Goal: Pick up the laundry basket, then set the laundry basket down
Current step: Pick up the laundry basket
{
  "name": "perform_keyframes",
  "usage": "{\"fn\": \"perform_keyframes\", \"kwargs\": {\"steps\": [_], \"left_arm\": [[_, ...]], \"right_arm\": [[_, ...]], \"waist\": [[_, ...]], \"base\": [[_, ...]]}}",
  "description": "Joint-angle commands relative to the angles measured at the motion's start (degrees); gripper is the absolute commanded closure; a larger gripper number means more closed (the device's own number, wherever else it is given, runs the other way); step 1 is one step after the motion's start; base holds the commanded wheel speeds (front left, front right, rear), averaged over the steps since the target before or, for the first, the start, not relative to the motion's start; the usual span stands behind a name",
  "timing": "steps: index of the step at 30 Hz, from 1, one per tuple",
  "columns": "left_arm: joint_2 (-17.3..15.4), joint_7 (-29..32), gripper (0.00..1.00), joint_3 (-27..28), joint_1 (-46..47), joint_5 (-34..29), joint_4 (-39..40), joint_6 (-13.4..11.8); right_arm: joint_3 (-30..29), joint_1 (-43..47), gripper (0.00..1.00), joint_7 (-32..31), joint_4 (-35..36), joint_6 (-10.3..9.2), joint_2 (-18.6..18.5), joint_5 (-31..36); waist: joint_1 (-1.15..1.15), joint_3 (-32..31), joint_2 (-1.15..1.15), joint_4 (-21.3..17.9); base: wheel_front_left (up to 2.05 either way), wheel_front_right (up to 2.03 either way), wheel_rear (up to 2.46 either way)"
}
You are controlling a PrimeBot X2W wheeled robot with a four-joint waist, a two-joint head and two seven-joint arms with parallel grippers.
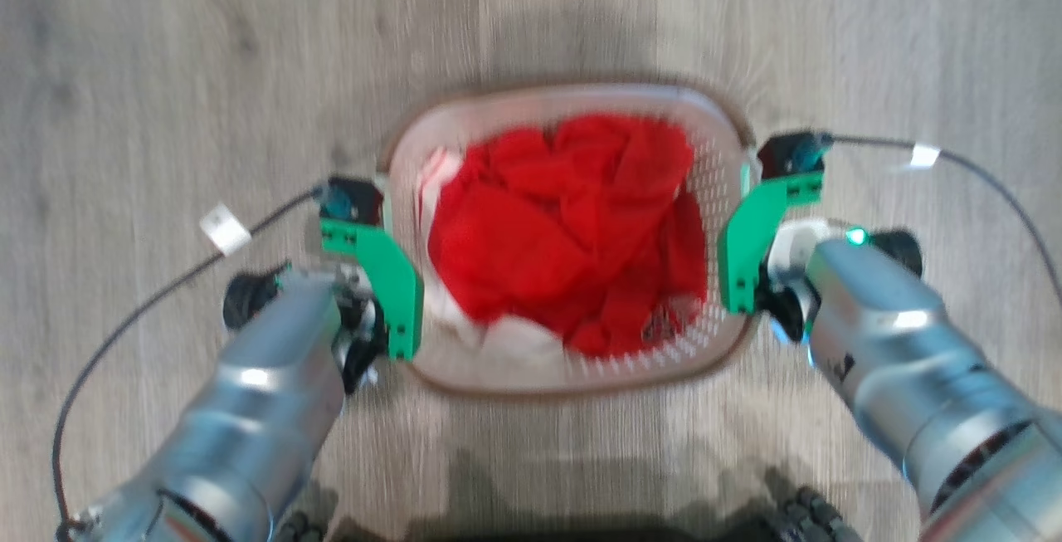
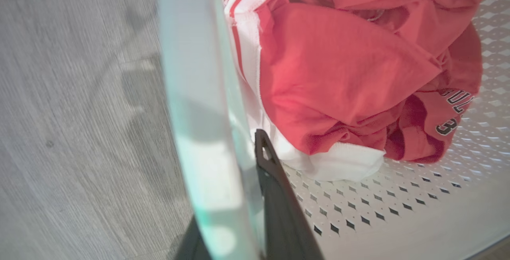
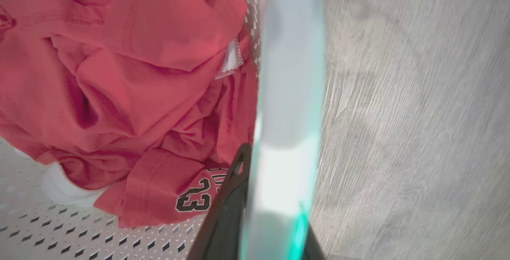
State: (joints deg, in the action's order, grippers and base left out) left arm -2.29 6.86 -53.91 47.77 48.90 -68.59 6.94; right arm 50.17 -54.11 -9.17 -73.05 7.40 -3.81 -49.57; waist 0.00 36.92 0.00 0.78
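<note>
The laundry basket (image 1: 723, 162), white and perforated with a brown rim, sits between my two arms over the wood floor. It holds a crumpled red jersey (image 1: 572, 227) and some white cloth. My left gripper (image 1: 390, 285) is shut on the basket's left handle, and my right gripper (image 1: 741, 264) is shut on its right handle. In the left wrist view, one dark finger (image 2: 275, 184) lies inside the basket wall (image 2: 378, 208), with the pale rim (image 2: 199, 92) between the jaws. The right wrist view mirrors this, with a finger (image 3: 227, 208) inside the rim (image 3: 291, 73). The blurred views do not show whether the basket touches the floor.
Grey wood-plank floor (image 1: 166, 69) lies all around the basket. A black cable with a white tag loops off each wrist, one on the left (image 1: 224, 231) and one on the right (image 1: 923, 156). The dark edge of my base (image 1: 796, 517) shows at the bottom.
</note>
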Motion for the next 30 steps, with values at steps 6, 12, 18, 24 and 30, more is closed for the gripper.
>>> {"fn": "perform_keyframes", "kwargs": {"steps": [6,12,18,24,30], "left_arm": [[-2.0,5.5,1.00,-4.5,-4.0,3.8,4.2,0.5],[-4.0,10.1,1.00,-7.9,-5.9,8.2,6.7,0.5],[-5.0,11.5,1.00,-10.6,-7.7,11.3,7.5,0.5],[-4.9,11.8,1.00,-12.3,-10.3,14.2,7.2,0.5],[-4.8,13.2,1.00,-14.0,-12.3,16.5,7.2,0.5]], "right_arm": [[3.2,7.0,1.00,-7.0,2.6,0.09,0.9,-2.4],[5.0,9.0,1.00,-10.7,4.5,0.09,0.9,-4.4],[7.2,11.0,1.00,-13.3,7.3,0.09,0.9,-6.5],[9.2,13.4,1.00,-14.6,8.9,0.09,0.9,-9.4],[10.0,15.5,1.00,-16.3,8.3,0.09,0.9,-12.3]], "waist": [[0.00,-10.4,0.00,-0.6],[0.00,-16.5,0.00,-1.3],[0.00,-22.8,0.00,-1.7],[0.00,-29.1,0.00,-2.4],[0.00,-34.3,0.00,-2.7]], "base": [[0.00,0.00,0.00],[0.00,0.00,0.00],[0.00,0.00,0.00],[0.00,0.00,0.00],[0.00,0.00,0.00]]}}
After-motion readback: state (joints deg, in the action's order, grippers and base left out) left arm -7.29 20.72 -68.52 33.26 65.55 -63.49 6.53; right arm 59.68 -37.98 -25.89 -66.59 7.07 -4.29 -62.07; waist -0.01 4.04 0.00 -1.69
